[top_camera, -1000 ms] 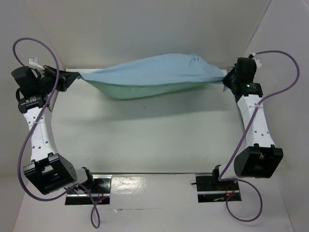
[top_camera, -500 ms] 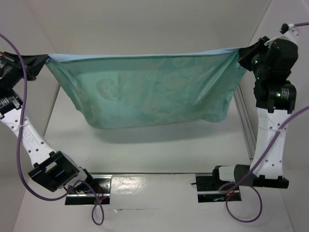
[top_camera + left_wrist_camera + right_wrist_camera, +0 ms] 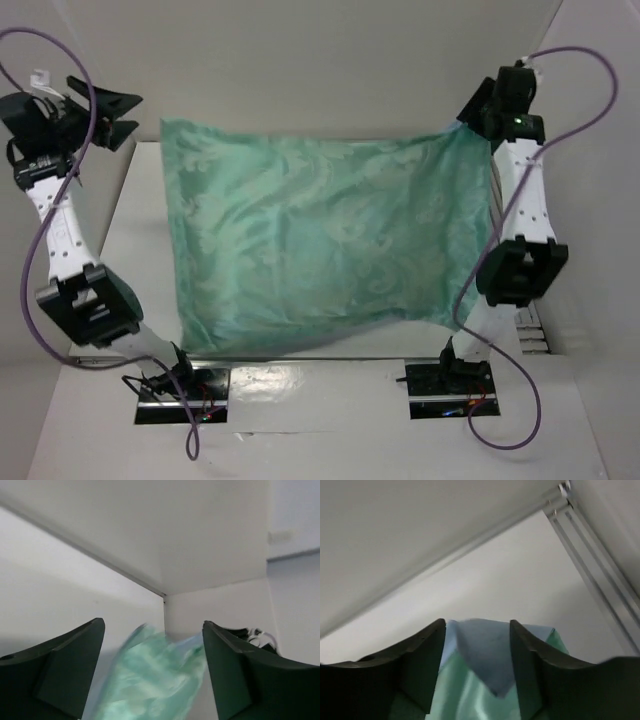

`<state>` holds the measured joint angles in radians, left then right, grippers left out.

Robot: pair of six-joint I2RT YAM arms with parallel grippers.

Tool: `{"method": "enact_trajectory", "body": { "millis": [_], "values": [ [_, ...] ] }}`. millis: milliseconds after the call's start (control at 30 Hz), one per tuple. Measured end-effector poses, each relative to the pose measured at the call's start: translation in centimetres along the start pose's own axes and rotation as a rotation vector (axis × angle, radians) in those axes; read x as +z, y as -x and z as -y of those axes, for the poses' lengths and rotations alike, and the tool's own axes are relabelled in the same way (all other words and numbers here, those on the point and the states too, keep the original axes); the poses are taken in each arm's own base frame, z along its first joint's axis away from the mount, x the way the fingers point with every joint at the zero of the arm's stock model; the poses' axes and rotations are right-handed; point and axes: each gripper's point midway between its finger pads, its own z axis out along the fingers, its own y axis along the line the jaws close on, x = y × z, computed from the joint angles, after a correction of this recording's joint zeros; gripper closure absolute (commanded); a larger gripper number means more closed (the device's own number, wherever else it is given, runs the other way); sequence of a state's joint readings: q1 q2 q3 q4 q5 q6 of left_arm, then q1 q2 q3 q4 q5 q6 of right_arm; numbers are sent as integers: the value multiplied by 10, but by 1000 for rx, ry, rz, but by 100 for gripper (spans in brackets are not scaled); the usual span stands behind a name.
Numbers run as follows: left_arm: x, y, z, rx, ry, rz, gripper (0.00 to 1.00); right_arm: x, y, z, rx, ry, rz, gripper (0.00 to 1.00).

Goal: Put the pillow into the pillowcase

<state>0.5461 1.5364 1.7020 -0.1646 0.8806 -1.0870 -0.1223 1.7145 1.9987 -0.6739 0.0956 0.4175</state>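
The pillowcase (image 3: 320,240) is spread in the air above the table, mint-green face up and bulging. The pillow is hidden; no white cushion shows. My left gripper (image 3: 138,112) hangs at the back left, open, a little away from the cloth's left corner. In the left wrist view its fingers (image 3: 65,665) stand wide apart, and the blurred green cloth (image 3: 150,680) sits beyond them. My right gripper (image 3: 470,115) is at the back right corner. There its jaws (image 3: 477,622) stand apart, with the light blue corner of the pillowcase (image 3: 485,665) lying loose between them.
White walls close in the table at the back and both sides. An aluminium rail (image 3: 590,555) runs along the right edge. Purple cables (image 3: 590,70) loop off both arms. The arm bases (image 3: 185,385) sit at the near edge.
Half a second ago the pillowcase hung stretched between both shut grippers. Both jaws have opened, the left corner has come free, and the cloth is starting to drop towards the table.
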Motion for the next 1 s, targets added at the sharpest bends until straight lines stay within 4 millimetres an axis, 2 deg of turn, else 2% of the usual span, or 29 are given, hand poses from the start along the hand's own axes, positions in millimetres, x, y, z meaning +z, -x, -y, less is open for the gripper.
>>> {"method": "enact_trajectory", "body": {
  "millis": [67,100,133,200,233,300,367,433,500,567,667,700,733,833,900,933,967,1000],
  "values": [
    [33,1,-54,-54,99,-41,1,53,-40,18,-30,-72,-102,34],
    [46,-2,-79,-78,146,-65,1,69,-60,25,-41,-101,-150,32],
    [56,-7,-103,-101,198,-90,3,77,-76,30,-52,-124,-191,32],
    [64,-21,-132,-112,289,-127,9,78,-97,32,-71,-139,-239,32],
    [64,-30,-137,-106,323,-146,11,70,-99,28,-77,-130,-243,32],
    [65,-44,-125,-42,342,-177,13,49,-95,16,-85,-100,-227,34],
    [65,-63,-101,55,334,-206,9,23,-87,0,-93,-52,-190,31],
    [63,-91,-75,152,325,-242,7,-8,-91,-10,-110,-13,-180,27],
    [53,-131,-60,226,318,-292,4,-31,-103,-17,-129,21,-185,19],
    [29,-176,-64,245,350,-362,4,-48,-127,-15,-154,38,-222,18],
    [-15,-218,-109,217,486,-421,1,-55,-169,4,-182,15,-318,17],
    [-28,-232,-128,199,546,-443,1,-56,-185,12,-189,4,-359,12],
    [-40,-244,-144,183,600,-466,0,-56,-201,19,-194,-7,-397,7],
    [-68,-283,-180,161,710,-548,2,-68,-259,34,-214,9,-545,5],
    [-75,-298,-190,149,731,-568,12,-77,-289,34,-227,46,-612,7],
    [-75,-302,-191,145,727,-573,23,-80,-297,32,-233,61,-626,15],
    [-72,-305,-192,142,716,-576,48,-83,-304,29,-235,79,-628,35],
    [-69,-305,-193,132,710,-572,65,-84,-307,26,-234,95,-622,53]
  ]
}}
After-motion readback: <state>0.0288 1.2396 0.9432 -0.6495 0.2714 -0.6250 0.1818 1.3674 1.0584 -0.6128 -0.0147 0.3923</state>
